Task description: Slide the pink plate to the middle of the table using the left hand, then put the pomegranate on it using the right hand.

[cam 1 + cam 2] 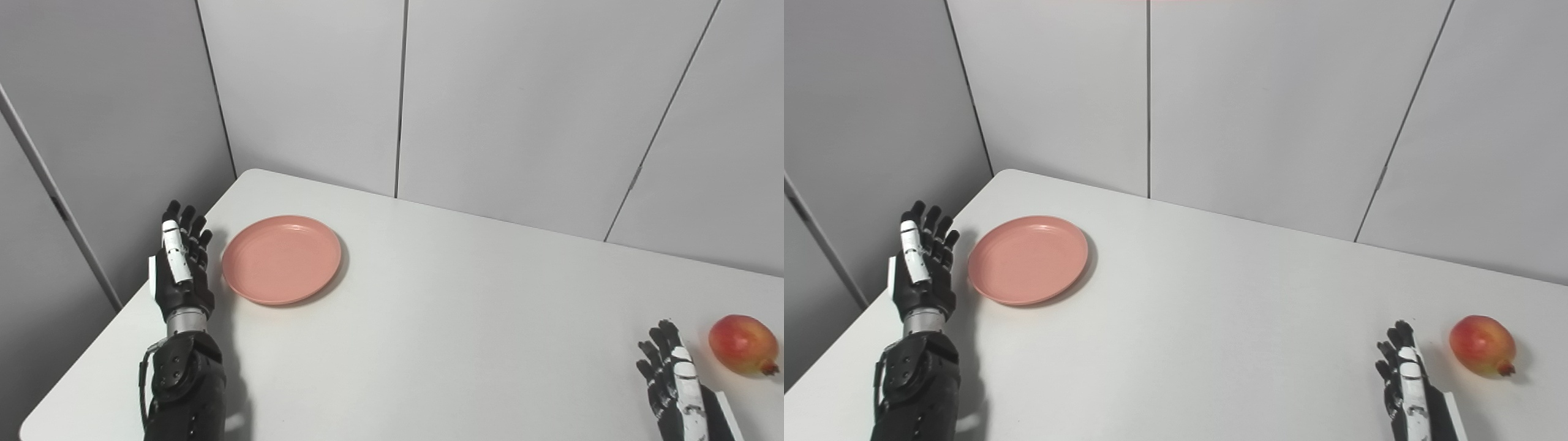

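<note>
The left hand (180, 269) stands upright just left of the pink plate (282, 258), fingers extended and apart, holding nothing; contact with the rim cannot be confirmed. The plate lies on the table (429, 318) towards its left side. The right hand (1405, 380) is empty, fingers spread, near the pomegranate (1482, 345) without touching it.

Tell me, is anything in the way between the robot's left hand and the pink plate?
No, nothing visible. The left hand is open just left of the pink plate, with only bare white table between them. The pomegranate lies far off by the right hand.
</note>
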Available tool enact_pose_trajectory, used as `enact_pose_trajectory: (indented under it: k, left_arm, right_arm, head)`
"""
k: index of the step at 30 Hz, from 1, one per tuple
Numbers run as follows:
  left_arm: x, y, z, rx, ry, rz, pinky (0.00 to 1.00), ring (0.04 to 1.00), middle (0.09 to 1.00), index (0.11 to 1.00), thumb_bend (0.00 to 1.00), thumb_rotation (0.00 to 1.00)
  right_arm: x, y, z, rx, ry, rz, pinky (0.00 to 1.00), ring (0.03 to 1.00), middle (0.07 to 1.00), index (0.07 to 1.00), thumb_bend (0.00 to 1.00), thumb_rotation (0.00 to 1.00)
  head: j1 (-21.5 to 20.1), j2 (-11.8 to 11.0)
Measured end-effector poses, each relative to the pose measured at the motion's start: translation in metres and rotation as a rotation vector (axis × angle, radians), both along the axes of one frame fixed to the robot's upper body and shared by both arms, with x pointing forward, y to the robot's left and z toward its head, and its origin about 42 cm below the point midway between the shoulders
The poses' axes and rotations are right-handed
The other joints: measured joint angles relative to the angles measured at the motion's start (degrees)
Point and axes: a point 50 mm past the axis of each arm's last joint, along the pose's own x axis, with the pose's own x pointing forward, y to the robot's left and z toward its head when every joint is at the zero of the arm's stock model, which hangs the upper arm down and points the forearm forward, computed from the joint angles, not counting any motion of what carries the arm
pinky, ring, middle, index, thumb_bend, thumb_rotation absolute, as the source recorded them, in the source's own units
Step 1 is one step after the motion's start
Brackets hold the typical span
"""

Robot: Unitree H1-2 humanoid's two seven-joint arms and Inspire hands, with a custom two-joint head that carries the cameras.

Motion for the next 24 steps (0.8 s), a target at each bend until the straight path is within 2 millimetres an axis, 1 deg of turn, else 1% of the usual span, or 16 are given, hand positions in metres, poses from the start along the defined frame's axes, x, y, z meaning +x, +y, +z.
enact_pose_trajectory:
  k: [5, 6, 12, 24]
  left_arm:
    - [0.000, 0.001, -0.004, -0.011, 0.008, 0.004, 0.92, 0.928, 0.945, 0.930, 0.38, 1.00]
    - [0.000, 0.001, -0.004, -0.014, 0.007, 0.003, 0.94, 0.938, 0.954, 0.938, 0.38, 1.00]
    - [0.002, -0.001, -0.013, -0.034, 0.026, -0.005, 0.96, 0.940, 0.951, 0.931, 0.39, 1.00]
    - [0.005, -0.004, -0.017, -0.030, 0.033, -0.031, 0.97, 0.945, 0.951, 0.941, 0.37, 1.00]
  right_arm:
    - [0.000, -0.001, 0.000, -0.001, 0.000, 0.000, 1.00, 0.993, 0.995, 0.990, 0.15, 1.00]
    - [0.000, -0.001, 0.000, -0.001, 0.000, 0.000, 1.00, 0.995, 0.997, 0.990, 0.15, 1.00]
    - [0.000, -0.001, 0.000, 0.000, 0.000, -0.001, 1.00, 0.991, 0.995, 0.987, 0.16, 1.00]
    - [0.000, -0.001, 0.000, 0.000, 0.000, -0.001, 1.00, 0.992, 0.995, 0.985, 0.16, 1.00]
  head:
    - [0.09, -0.09]
    - [0.09, -0.09]
    - [0.09, 0.00]
    - [0.00, -0.09]
